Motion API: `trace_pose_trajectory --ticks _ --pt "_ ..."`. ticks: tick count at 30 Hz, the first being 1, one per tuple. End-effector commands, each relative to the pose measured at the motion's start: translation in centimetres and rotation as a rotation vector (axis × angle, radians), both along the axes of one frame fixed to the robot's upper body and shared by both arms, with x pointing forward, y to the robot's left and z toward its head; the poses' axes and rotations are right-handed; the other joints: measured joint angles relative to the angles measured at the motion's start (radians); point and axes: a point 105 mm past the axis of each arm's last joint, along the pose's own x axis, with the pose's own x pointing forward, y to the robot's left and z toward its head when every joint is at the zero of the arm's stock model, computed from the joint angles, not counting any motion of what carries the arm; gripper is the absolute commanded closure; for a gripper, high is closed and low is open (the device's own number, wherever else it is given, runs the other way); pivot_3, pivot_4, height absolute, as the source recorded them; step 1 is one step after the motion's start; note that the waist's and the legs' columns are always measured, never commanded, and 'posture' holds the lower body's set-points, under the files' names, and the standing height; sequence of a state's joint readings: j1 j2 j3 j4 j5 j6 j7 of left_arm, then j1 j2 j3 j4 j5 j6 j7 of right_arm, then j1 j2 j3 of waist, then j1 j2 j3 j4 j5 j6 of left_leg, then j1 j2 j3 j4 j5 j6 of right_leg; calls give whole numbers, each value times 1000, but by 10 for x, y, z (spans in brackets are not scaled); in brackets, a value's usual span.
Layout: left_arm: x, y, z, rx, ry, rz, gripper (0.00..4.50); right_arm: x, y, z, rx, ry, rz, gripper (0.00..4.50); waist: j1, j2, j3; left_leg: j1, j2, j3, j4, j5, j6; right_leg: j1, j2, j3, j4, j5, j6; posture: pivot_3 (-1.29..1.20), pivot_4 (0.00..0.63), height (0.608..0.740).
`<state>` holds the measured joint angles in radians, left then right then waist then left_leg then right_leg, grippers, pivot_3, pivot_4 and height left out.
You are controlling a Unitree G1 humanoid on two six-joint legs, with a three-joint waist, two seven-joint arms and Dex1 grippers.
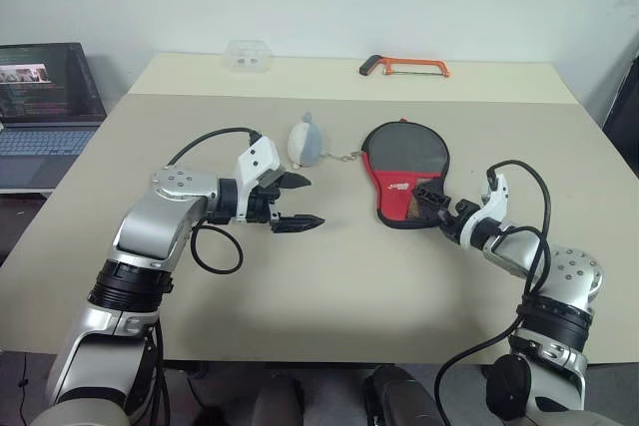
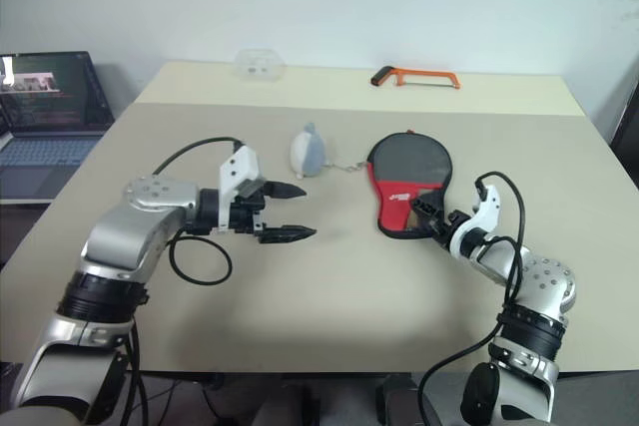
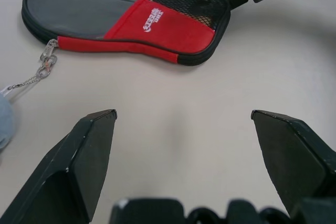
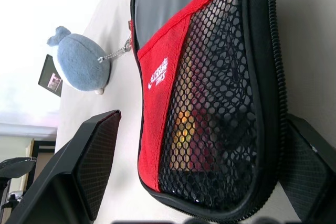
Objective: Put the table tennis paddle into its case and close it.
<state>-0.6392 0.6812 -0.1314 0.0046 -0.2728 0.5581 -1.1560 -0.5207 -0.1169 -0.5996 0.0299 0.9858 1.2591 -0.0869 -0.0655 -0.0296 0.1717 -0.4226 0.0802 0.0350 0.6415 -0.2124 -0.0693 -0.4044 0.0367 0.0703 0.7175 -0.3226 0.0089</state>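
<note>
While lying flat at centre right of the frame on the beige counter (image 1: 329,286), the case (image 1: 404,172) is showing its dark grey round part toward the top and its red band and black mesh pocket toward the bottom.
Zip edge appearing closed along the visible side; the paddle itself cannot be made out, only reddish shapes behind the mesh.
Grey-blue plush ball (image 1: 306,143) resting just left of the case, joined to it by a thin chain (image 1: 344,156).
Left tool (image 1: 296,201) hovering at centre left, well apart from the case, its two black fingers (image 3: 84,161) spread wide and gripping nothing.
Right tool (image 1: 436,209) reaching in from lower right, fingers parted on either side of the narrow mesh end of the case; contact cannot be told.
Orange-framed hacksaw (image 1: 404,68) lying at upper right near the far counter edge.
Small clear plastic box (image 1: 249,55) sitting at upper centre.
Laptop (image 1: 45,97) standing open at the far left, beside the counter.
</note>
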Motion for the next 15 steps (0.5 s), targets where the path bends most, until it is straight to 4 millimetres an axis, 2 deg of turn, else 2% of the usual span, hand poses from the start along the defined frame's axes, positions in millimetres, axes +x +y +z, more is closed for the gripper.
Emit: trace_pose_trajectory --ticks 1,8,11,15 --pt "-2 -3 8 9 -52 -20 0 3 2 -5 -3 11 -5 966 0 0 0 0 0 0 0 0 0 0 0 0 0 0 0 0 150 740" --pt "-1 -3 7 16 -61 -21 0 2 -2 -17 -29 51 -22 3391 0 0 0 0 0 0 -1 0 0 0 0 0 -1 0 0 0 150 740" --pt "-1 -3 5 23 -63 -26 0 -3 5 -27 -42 80 6 4396 0 -4 -2 0 0 0 -1 0 0 0 0 0 -1 0 0 0 150 740" --pt "-1 -4 4 26 -62 -31 0 -12 12 -32 -55 89 60 4485 3 -6 -4 1 0 0 -1 0 0 1 0 0 -1 0 0 0 150 740"
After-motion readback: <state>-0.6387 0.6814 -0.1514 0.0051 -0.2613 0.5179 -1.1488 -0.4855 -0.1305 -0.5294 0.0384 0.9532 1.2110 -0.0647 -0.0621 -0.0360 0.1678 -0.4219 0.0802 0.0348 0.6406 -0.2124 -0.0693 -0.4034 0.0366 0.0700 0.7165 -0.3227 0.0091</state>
